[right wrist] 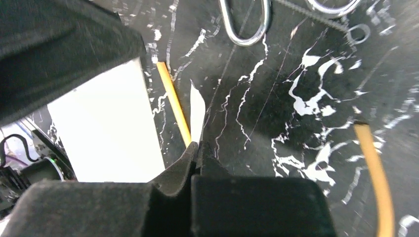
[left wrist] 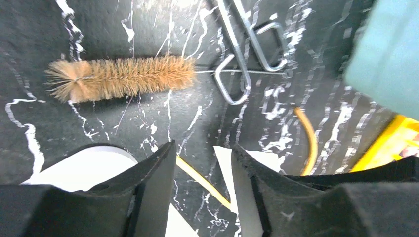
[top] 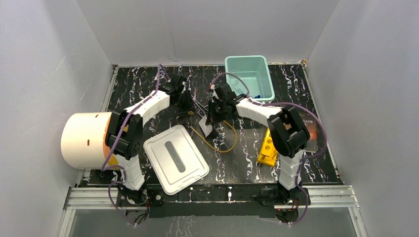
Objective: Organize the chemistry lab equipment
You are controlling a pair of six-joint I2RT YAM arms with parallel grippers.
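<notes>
My right gripper (right wrist: 197, 144) is shut on the edge of the white packet (right wrist: 196, 108), which stands edge-on above the table. My left gripper (left wrist: 200, 153) is open, and the same packet (left wrist: 225, 165) shows just inside its right finger (left wrist: 252, 173). The amber tubing loop (top: 220, 140) lies under both grippers, and a strand (left wrist: 200, 178) passes between the left fingers. Beyond the left gripper lie the tan brush (left wrist: 123, 77) and the thin metal tongs (left wrist: 247, 54). From above, both grippers (top: 187, 104) (top: 213, 114) meet mid-table.
A teal bin (top: 267, 79) stands at the back right, with a small blue piece (top: 257, 96) inside. A white lid (top: 175, 159) lies front centre. A big cream cylinder (top: 84, 140) sits left. A yellow rack (top: 267, 148) and a dark book (top: 310, 132) are on the right.
</notes>
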